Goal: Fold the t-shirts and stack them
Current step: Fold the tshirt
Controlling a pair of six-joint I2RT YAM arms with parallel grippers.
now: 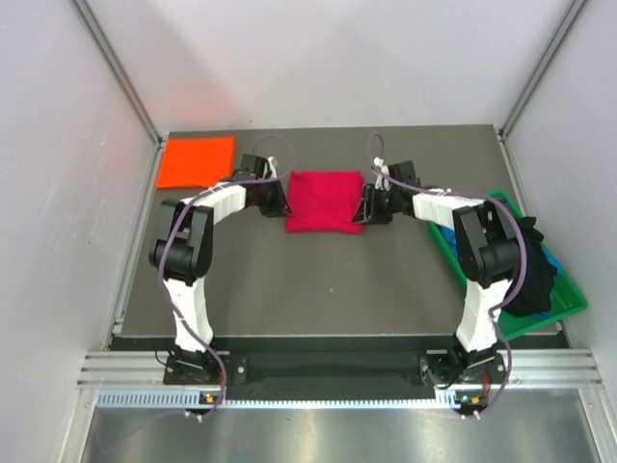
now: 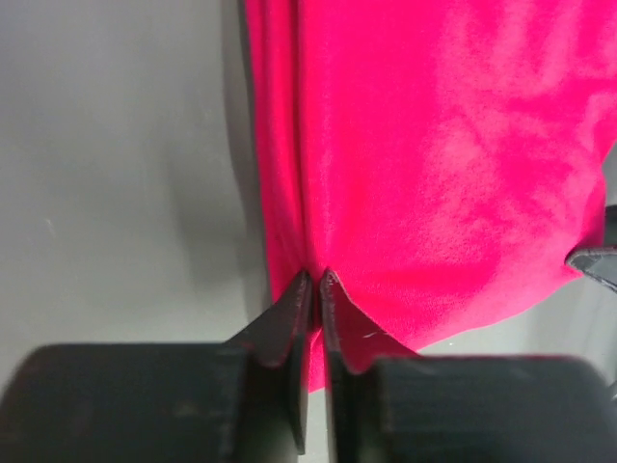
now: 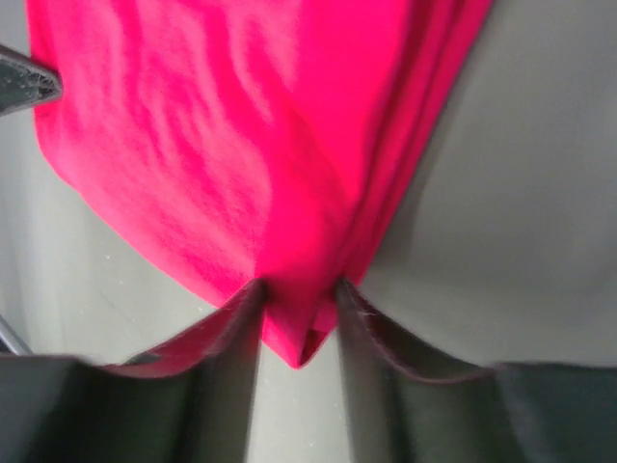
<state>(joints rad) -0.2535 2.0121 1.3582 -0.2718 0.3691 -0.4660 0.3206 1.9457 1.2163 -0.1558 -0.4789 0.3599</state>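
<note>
We see the crimson t-shirt [image 1: 325,201] lying folded into a flat square, with the left gripper [image 2: 315,278] at its left edge, jaws closed almost together on the thin folded edge there. At the shirt's right edge the right gripper [image 3: 297,289] has its jaws partly apart, with a thicker bunch of the red cloth pinched between them and both fingers pressing the fabric. The orange t-shirt [image 1: 196,161] lies flat beyond and left of the crimson one, and well off to its right a black t-shirt [image 1: 535,270] hangs out of a green bin [image 1: 569,294].
</note>
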